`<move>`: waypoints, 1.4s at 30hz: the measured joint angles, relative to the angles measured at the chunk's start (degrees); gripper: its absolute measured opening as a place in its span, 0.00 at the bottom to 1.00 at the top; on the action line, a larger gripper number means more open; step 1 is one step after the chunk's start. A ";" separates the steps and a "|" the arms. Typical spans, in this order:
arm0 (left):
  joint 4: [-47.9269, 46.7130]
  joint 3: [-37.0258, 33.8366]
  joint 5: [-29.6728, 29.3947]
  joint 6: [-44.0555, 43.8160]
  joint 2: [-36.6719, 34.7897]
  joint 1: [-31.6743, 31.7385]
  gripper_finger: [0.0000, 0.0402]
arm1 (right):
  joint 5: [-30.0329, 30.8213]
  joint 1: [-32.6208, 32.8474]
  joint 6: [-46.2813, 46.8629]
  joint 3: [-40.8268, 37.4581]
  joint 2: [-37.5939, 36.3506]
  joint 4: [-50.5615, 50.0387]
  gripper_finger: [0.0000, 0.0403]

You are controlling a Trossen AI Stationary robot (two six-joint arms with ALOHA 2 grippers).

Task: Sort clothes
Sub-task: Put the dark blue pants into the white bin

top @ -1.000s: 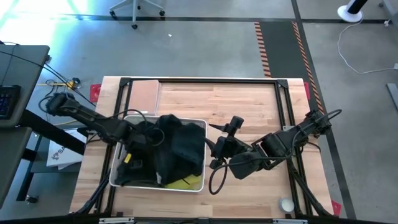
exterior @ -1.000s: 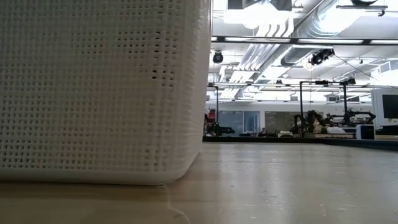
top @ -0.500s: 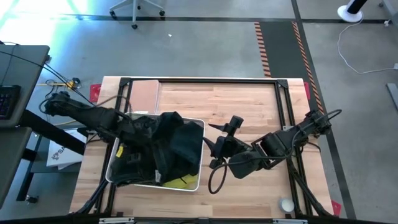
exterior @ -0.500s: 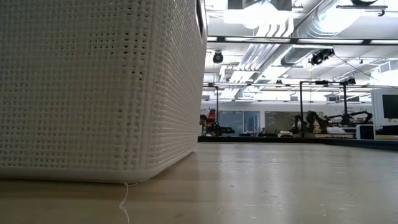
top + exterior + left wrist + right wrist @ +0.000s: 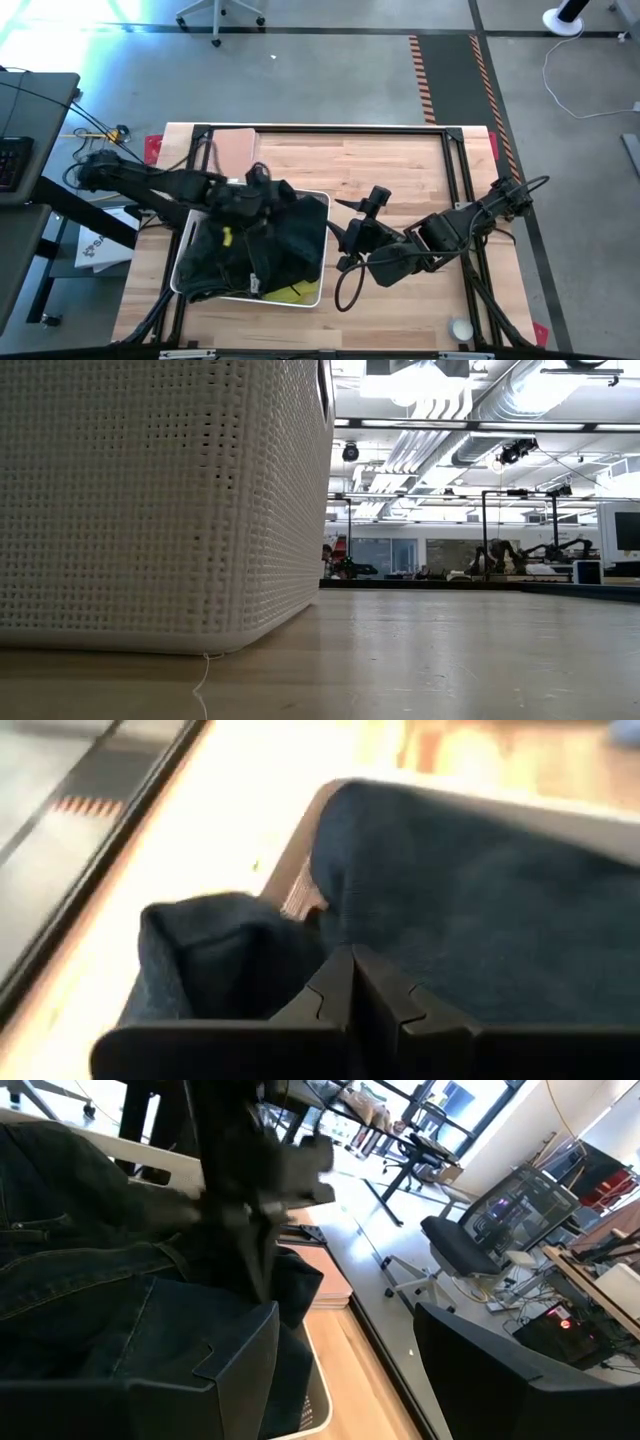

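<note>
A: Where are the clothes (image 5: 262, 250) right now?

B: All piled in the white basket (image 5: 323, 292), which sits toward the left half of the bench (image 5: 400, 165), close to its near edge. On top is dark denim (image 5: 90, 1310), heaped up over the rim on the side facing the bench's middle. A bit of bright yellow garment (image 5: 298, 293) peeks out at the basket's near corner, under the dark stuff.

A: And why is the left gripper (image 5: 258, 180) down there?

B: It hovers over the far side of the pile, jaws pressed together. From its wrist camera the fingertips point into a fold of the denim (image 5: 470, 910), but I can't tell whether any cloth is actually nipped between them. My reading is that it's working to get the top garment up and out of the basket, since nothing below can be sorted until the jeans come off.

A: The right one?

B: The right gripper (image 5: 345, 240) waits just beside the basket's right wall, jaws spread and holding nothing, aimed at the heap. That looks like a ready position to take over or steady the cloth.

A: Anything else on the bench?

B: A tan board (image 5: 232, 150) near the far left corner, touching nothing, and a small white round thing (image 5: 460, 329) at the near right edge
</note>
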 joint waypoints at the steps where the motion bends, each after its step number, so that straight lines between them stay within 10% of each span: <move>1: -0.28 0.00 -0.06 -0.79 1.37 0.50 0.00 | -0.01 0.00 0.00 0.00 0.00 0.00 0.57; 6: 0.08 -2.44 11.04 -1.12 8.32 0.80 0.00 | -0.04 -0.01 0.00 0.00 0.00 -0.01 0.57; 16: 5.07 -12.00 15.18 -1.62 16.04 3.36 0.00 | -0.36 -0.01 2.26 0.00 0.00 -2.12 0.57; 28: 3.94 -7.56 16.97 -2.95 -3.86 2.45 0.00 | -0.50 -0.02 3.02 0.00 0.00 -3.27 0.57; 42: -5.13 -17.55 11.55 -27.93 -11.64 -7.64 0.00 | -6.08 -1.21 11.12 -0.02 0.76 -9.94 0.57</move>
